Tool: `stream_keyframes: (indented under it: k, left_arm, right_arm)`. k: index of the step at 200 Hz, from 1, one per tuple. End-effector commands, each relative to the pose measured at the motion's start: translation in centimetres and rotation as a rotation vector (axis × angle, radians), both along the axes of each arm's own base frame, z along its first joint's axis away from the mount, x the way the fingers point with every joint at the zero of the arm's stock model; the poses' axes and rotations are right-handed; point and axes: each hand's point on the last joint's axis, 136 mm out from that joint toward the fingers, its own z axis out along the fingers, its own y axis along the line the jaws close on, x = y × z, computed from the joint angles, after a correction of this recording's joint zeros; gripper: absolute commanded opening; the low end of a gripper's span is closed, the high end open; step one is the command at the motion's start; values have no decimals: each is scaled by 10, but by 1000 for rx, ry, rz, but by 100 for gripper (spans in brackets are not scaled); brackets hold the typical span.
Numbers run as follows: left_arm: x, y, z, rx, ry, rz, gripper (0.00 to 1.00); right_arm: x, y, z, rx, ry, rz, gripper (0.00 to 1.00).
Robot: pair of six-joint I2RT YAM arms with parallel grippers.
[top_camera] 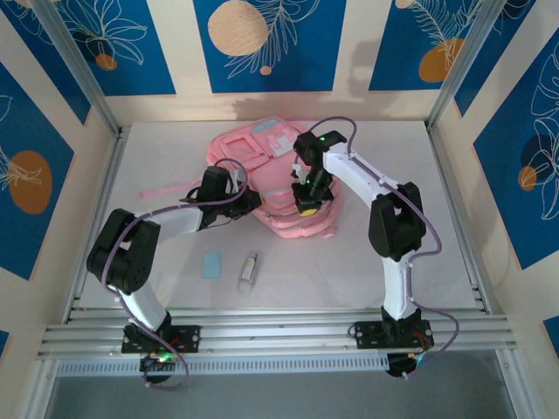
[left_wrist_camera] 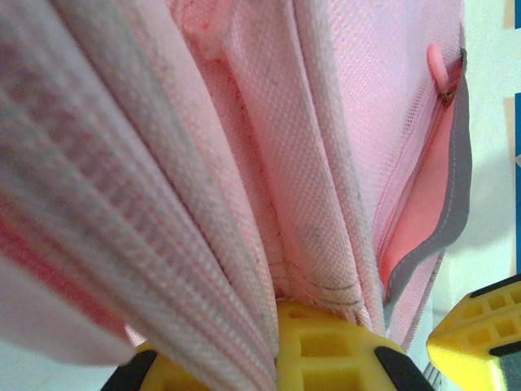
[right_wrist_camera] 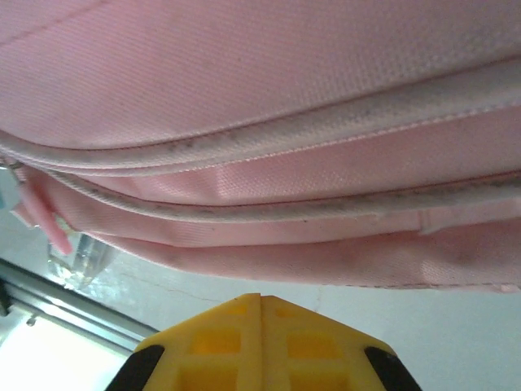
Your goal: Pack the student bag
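The student bag [top_camera: 262, 161], a soft pink backpack with a white patch, lies at the middle of the table. My left gripper [top_camera: 251, 202] is at its near left edge. In the left wrist view it [left_wrist_camera: 277, 326] is shut on a fold of the bag's pink fabric [left_wrist_camera: 244, 204], which runs between the yellow fingers. A grey-trimmed pocket edge [left_wrist_camera: 456, 204] gapes to the right. My right gripper [top_camera: 307, 207] hovers over the bag's near edge. Its yellow fingertips [right_wrist_camera: 260, 297] are pressed together with nothing between them, just below the bag's piped seams [right_wrist_camera: 285, 130].
A pale blue flat card [top_camera: 212, 264] and a small clear-and-white object [top_camera: 250, 268] lie on the white table in front of the bag. A pink strap [top_camera: 170, 189] trails to the left. Metal rails [top_camera: 279, 327] border the near edge, and patterned walls enclose the table.
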Motion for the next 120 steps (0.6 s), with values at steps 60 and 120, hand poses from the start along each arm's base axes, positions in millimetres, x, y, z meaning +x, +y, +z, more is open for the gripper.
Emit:
stream_keyframes:
  k: [60, 120]
  left_arm:
    - [1, -1, 26, -32, -54, 4, 0]
    - [0, -4, 36, -57, -66, 10, 0]
  right_arm:
    - [-17, 56, 28, 180, -139, -63, 24]
    - [-19, 89, 21, 271, -149, -89, 32]
